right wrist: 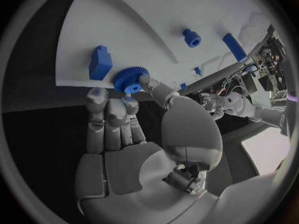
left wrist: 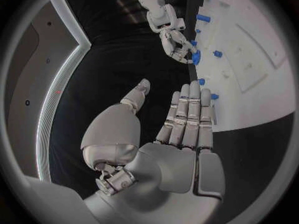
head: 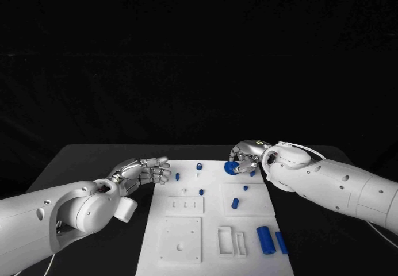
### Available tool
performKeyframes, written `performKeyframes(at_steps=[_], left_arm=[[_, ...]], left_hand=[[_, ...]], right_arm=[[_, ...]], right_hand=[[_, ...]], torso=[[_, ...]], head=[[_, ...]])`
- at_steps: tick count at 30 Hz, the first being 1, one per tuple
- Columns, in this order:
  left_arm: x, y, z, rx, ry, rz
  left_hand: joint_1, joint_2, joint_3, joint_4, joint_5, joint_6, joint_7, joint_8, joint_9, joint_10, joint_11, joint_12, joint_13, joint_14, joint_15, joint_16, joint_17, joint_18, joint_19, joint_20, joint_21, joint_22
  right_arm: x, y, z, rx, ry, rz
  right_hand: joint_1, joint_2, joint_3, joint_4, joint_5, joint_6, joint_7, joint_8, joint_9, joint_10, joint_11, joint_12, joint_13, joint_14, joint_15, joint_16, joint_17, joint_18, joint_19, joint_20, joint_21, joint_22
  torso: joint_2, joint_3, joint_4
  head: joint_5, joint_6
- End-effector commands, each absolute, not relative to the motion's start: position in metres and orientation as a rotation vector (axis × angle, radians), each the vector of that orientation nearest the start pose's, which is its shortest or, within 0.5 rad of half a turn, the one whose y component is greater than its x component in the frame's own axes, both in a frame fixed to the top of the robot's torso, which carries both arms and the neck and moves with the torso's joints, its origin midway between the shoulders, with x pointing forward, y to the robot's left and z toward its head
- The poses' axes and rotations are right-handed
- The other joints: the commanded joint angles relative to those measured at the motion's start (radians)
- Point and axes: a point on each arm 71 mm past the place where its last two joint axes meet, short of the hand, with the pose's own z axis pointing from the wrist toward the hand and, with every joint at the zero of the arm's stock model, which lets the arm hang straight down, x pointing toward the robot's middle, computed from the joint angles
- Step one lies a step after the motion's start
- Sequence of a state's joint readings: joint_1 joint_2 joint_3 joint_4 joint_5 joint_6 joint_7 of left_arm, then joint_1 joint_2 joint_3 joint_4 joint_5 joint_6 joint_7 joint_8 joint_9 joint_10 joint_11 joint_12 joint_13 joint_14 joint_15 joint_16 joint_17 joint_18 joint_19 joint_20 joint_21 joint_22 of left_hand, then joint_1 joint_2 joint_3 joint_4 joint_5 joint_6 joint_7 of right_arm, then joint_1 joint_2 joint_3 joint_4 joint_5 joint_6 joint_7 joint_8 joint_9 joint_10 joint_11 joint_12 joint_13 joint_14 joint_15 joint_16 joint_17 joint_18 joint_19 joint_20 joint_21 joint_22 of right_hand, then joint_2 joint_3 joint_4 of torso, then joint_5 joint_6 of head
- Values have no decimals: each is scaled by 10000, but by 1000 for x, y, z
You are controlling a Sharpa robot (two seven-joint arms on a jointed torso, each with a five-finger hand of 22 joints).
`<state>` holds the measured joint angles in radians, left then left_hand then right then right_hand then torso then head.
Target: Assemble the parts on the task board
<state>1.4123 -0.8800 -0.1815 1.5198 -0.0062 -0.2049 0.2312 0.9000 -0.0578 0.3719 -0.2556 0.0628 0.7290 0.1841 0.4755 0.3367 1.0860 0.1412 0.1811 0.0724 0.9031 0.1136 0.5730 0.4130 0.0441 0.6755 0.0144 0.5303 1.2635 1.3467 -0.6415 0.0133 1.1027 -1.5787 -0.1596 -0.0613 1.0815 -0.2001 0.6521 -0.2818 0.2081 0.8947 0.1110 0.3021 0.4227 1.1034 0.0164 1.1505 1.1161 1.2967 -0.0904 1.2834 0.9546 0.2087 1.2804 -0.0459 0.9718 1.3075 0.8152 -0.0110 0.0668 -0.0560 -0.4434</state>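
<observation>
The right hand [head: 247, 156] pinches a round blue toothed gear part [head: 231, 167] between thumb and fingers, held over the far right corner of the white task board [head: 187, 241]. Just beside that hand's fingertips a blocky blue part [right wrist: 100, 62] stands on the board, and a small blue cylinder part [right wrist: 192, 37] lies further out past the thumb. The left hand [head: 142, 171] hovers released, fingers straight and together, over the black surface [head: 75, 164] beside the board's left edge, grasping nothing
</observation>
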Motion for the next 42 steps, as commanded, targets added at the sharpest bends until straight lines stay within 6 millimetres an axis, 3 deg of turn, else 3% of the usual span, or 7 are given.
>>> performKeyframes(at_steps=[1, 8, 20, 24, 31, 38, 42], left_arm=[[503, 223, -135, -10134, 16068, -14990], [504, 221, -135, -10118, 16073, -14998], [504, 221, -136, -10118, 16074, -14980], [504, 221, -136, -10117, 16077, -14988], [503, 220, -136, -10116, 16066, -14997], [503, 220, -135, -10111, 16062, -15005], [503, 220, -135, -10101, 16074, -15021]], left_hand=[[60, 46, 17, -52, 48, 0, 24, -33, 16, 48, 21, -59, -10, -24, -18, -46, 16, 203, 2, -25, -68, -17], [61, 50, 17, -55, 49, 1, 24, -34, 17, 49, 20, -59, -10, -23, -19, -46, 17, 203, 3, -25, -68, -17], [65, 54, 18, -63, 52, 1, 24, -36, 19, 50, 20, -60, -10, -22, -19, -47, 18, 203, 4, -25, -68, -17], [67, 54, 19, -66, 53, 1, 24, -37, 20, 50, 20, -61, -10, -22, -19, -47, 18, 203, 4, -25, -68, -17], [70, 53, 19, -71, 55, 1, 25, -39, 21, 50, 20, -62, -10, -21, -19, -47, 19, 203, 4, -26, -68, -17], [75, 53, 19, -78, 57, -1, 25, -42, 22, 49, 21, -64, -10, -21, -19, -48, 20, 204, 6, -26, -67, -17], [77, 55, 20, -82, 58, -1, 26, -43, 23, 48, 21, -65, -10, -19, -20, -48, 20, 204, 7, -26, -67, -17]], right_arm=[[580, -222, -136, -3095, 16487, 3174], [574, -210, -125, -3706, 14793, 2625], [555, -189, -110, -3871, 13188, 3063], [545, -179, -105, -3931, 12814, 3529], [534, -156, -101, -4344, 12485, 3990], [532, -139, -102, -4718, 12361, 4137], [533, -130, -105, -4837, 12372, 4195]], right_hand=[[-116, -17, -63, -3, 25, 529, 133, 75, 12, 18, -42, 65, -14, 18, -45, -61, 17, 531, 38, 9, 45, 189], [-157, -94, 232, 231, 212, 724, 64, 143, 28, 126, -109, 72, -68, 56, -108, -119, 54, 531, 87, -20, 61, 147], [-130, -444, 838, 791, -144, 992, -12, 214, 37, 358, -178, 114, -122, 151, -168, -146, 148, 531, 237, -57, 200, 163], [-67, -589, 1030, 986, -301, 1041, -27, 219, 34, 411, -194, 109, -136, 167, -181, -157, 174, 531, 273, -79, 242, 162], [-67, -656, 1081, 1089, -347, 1061, -32, 220, 34, 440, -199, 106, -142, 175, -186, -161, 188, 531, 291, -90, 264, 162], [-19, -730, 1157, 1179, -428, 1077, -36, 218, 32, 459, -203, 92, -152, 182, -188, -174, 198, 531, 291, -97, 279, 160], [-15, -735, 1166, 1195, -439, 1078, -36, 217, 31, 461, -202, 90, -154, 183, -188, -176, 199, 531, 291, -96, 281, 160]], torso=[[2, -2, -2], [-4, -11, 9], [-10, -5, 23], [-19, -28, 34], [1, -18, -5], [6, -30, 26], [9, -34, 46]], head=[[2, 17], [-21, 21], [30, 59], [17, 108], [84, 161], [100, 166], [182, 141]])
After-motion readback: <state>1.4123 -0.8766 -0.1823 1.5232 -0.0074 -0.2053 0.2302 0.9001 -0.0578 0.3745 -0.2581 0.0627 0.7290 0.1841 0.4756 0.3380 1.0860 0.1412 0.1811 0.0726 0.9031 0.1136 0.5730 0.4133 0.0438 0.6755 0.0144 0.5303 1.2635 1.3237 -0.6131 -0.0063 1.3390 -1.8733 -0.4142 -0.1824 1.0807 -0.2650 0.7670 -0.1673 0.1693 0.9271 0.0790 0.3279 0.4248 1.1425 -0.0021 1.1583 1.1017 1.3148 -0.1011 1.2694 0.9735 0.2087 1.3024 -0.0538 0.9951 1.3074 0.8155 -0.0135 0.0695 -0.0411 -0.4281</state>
